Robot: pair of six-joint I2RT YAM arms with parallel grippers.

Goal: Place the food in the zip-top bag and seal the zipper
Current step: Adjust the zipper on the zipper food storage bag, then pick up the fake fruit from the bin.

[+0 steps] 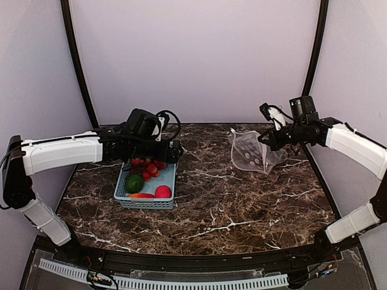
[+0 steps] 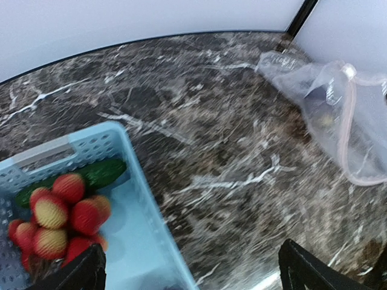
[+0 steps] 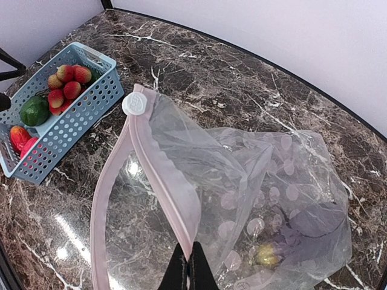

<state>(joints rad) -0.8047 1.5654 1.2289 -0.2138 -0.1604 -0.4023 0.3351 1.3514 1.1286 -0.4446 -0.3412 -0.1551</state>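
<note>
Hanging zip-top bag (image 1: 251,151): lifted by one edge over the far right of the counter (image 1: 242,205), its lower part slumped on the marble. I'd say it is held up so the mouth stands open toward the basket side.
Zipper (image 3: 154,175): a pale pink strip, unsealed, curving round a wide mouth, with a white slider (image 3: 134,104) sitting at its far end.
Food inside the bag: one dark purple piece, the eggplant (image 3: 314,220) by the look of it, lying at the bottom. There is something small and yellowish beside it that I cannot name.
Food to go: red and peach round fruits (image 2: 60,211), cucumber (image 2: 100,172), avocado (image 1: 134,183) and an orange-red pepper (image 1: 140,195), all in the light blue basket (image 1: 145,203), well apart from the bag.
Right tool (image 3: 187,269): pinched closed on the bag's film near the mouth edge, serving as the holder.
Right arm: reaching in from the right, forearm roughly level, wrist raised above the counter.
Left tool (image 2: 193,266): fingers spread wide with nothing between them, hovering over the basket's far end, likely ready for the next piece.
Left arm: stretched across from the left, forearm level, wrist over the basket.
</note>
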